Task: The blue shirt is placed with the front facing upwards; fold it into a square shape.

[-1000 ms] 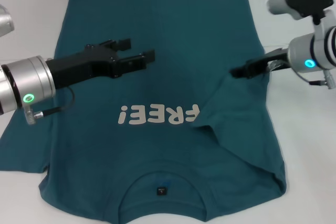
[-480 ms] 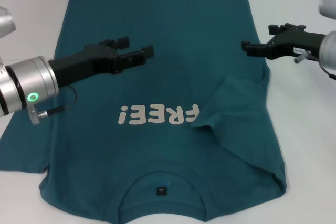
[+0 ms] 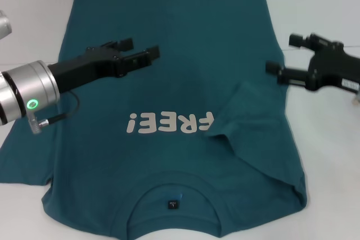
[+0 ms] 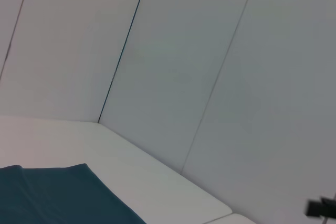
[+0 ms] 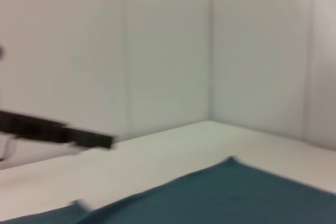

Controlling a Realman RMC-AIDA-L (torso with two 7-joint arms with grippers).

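The blue shirt [image 3: 169,111] lies flat on the white bench [image 3: 326,155], front side up, with its collar at the near edge and its hem toward the far edge. The pale letters on the chest read upside down in the head view. The bottom of the collar and the tip of the left sleeve are cut off by the picture's edge. The right sleeve is folded in over the chest. The left gripper [image 3: 138,50] hangs over the shirt's left half, open, holding nothing. The right gripper [image 3: 284,58] hangs beside the shirt's right edge, also open and empty. The wrist views show only a strip of shirt, bare bench, the wall [image 4: 173,61] and part of a gripper.
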